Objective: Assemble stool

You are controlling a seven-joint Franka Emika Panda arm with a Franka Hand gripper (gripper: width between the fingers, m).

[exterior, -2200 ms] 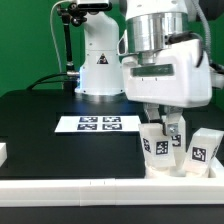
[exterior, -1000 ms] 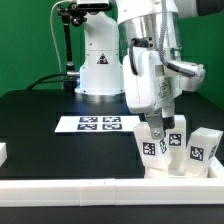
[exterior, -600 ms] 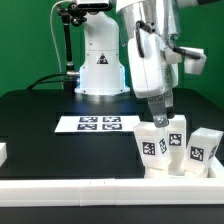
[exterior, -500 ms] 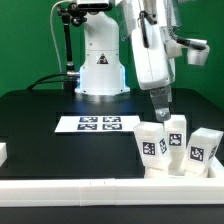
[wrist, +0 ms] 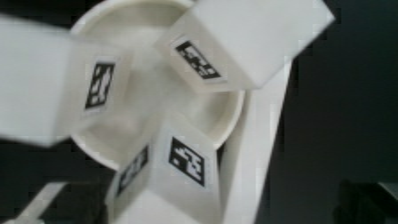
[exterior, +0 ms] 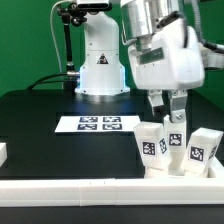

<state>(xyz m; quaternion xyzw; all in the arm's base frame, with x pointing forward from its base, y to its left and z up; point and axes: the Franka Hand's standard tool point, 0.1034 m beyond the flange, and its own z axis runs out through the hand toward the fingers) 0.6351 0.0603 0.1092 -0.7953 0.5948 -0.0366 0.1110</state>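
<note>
Three white leg blocks (exterior: pixel 174 146) stand upright in a tight cluster at the near edge of the black table (exterior: pixel 50 125), toward the exterior view's right, hard against the long white border rail (exterior: pixel 90 184). Among them the wrist view shows the round seat (wrist: pixel 143 120). Above, the gripper (exterior: pixel 168 110) hangs with fingers fully open, holding nothing. Left lies the marker board (exterior: pixel 97 124), with open tabletop beyond

White leg blocks (exterior: pixel 153 146) stood upright on the round seat disc (wrist: pixel 125 130) near the exterior view's right, each with a marker tag facing front
</note>
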